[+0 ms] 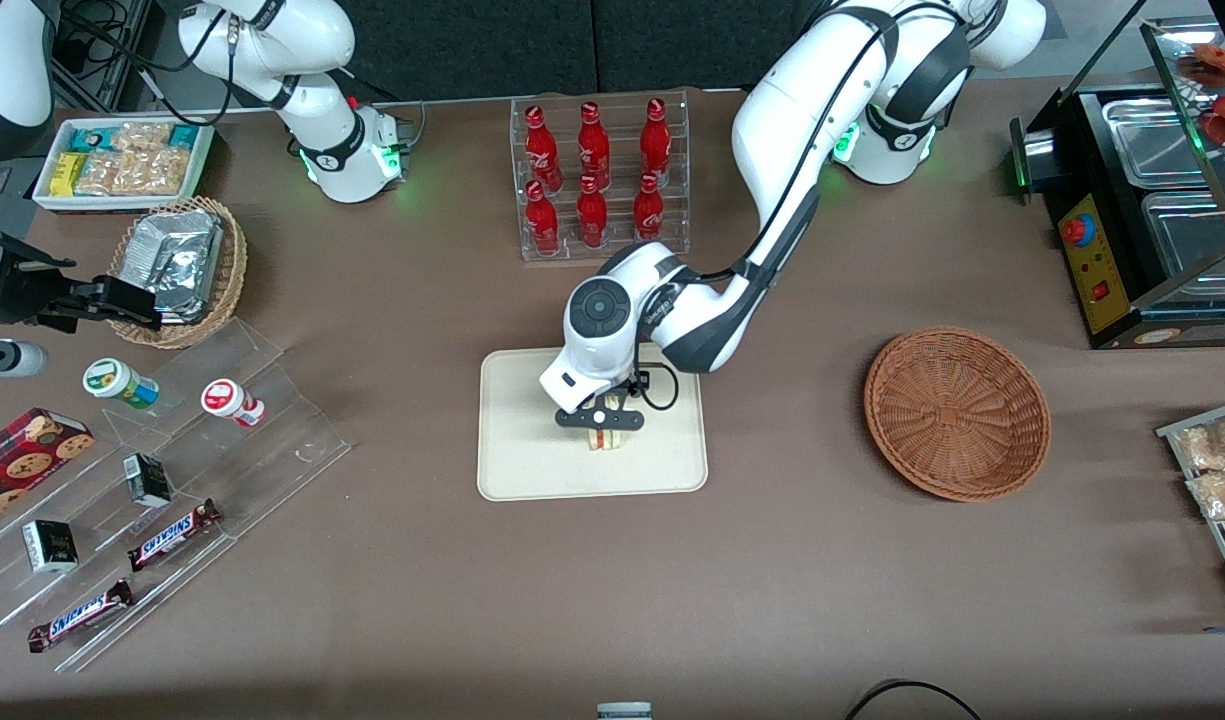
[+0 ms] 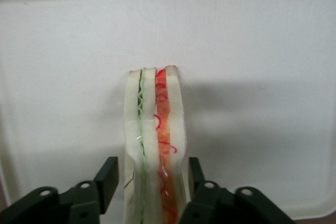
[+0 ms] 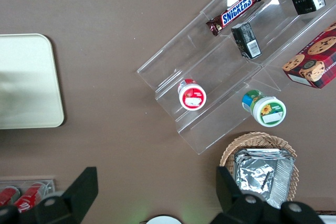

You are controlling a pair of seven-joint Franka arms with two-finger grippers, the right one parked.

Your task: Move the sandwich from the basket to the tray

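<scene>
Now the small triangular white-bread sandwich stands on the flat cream rectangular tray, mid-tray, leaving the round reddish-brown wicker basket empty. Its end effector brackets it with fingers slightly apart, so only retreat looks left.

Claw covers most of sandwich; finger contact on one side unclear.

One gripper, low over one tray; one sandwich on that tray; one brown basket; one tan basket of foil packets, number hard to tell; six red bottles in one rack; two Snickers bars; two small dark boxes; two cups, one green-lidded, one red-lidded; one cookie box; one white snack box.
</scene>
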